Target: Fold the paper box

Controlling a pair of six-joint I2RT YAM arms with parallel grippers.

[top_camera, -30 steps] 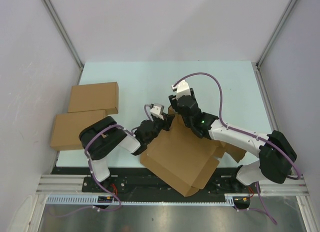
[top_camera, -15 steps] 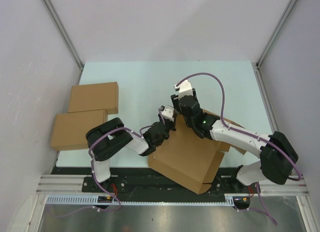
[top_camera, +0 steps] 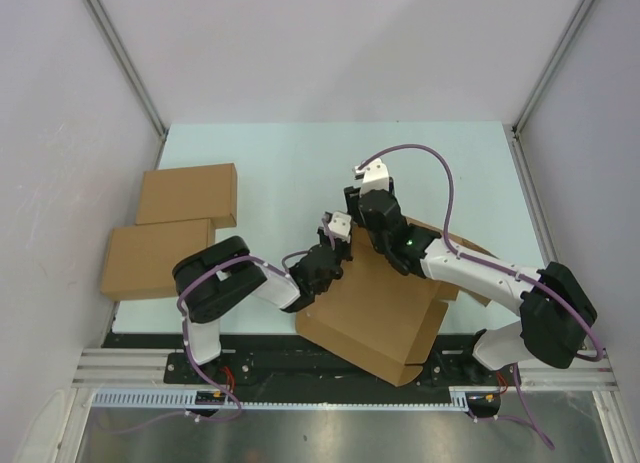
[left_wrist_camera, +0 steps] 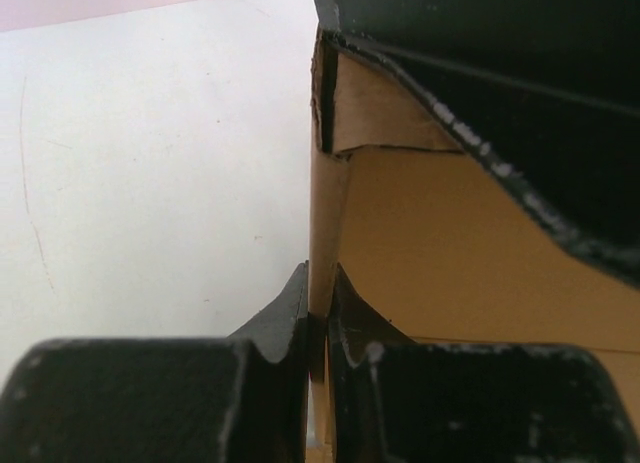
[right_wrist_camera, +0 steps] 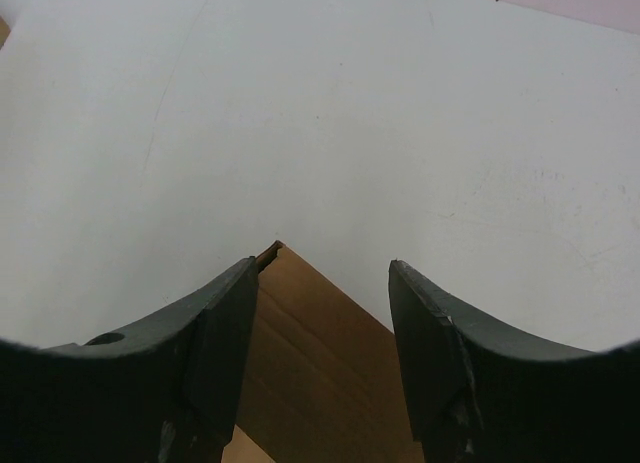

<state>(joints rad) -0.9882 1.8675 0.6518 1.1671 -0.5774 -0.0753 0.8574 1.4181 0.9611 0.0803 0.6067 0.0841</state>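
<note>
The paper box (top_camera: 375, 308), a brown cardboard piece partly folded, lies near the front middle of the table between both arms. My left gripper (top_camera: 335, 245) is at its far left edge. In the left wrist view the left gripper (left_wrist_camera: 320, 301) is shut on a thin upright cardboard wall of the paper box (left_wrist_camera: 450, 243). My right gripper (top_camera: 358, 209) hovers over the box's far corner. In the right wrist view the right gripper (right_wrist_camera: 322, 273) is open, with the corner of the paper box (right_wrist_camera: 310, 343) showing between its fingers, touching neither clearly.
Two finished flat brown boxes (top_camera: 188, 194) (top_camera: 155, 256) lie at the left edge of the pale table (top_camera: 290, 163). White walls close the cell on three sides. The black body of the right gripper (left_wrist_camera: 520, 93) hangs close above the left one.
The left gripper has swung right and shut on the box's edge. The cardboard shifted right. The right gripper barely moved.
</note>
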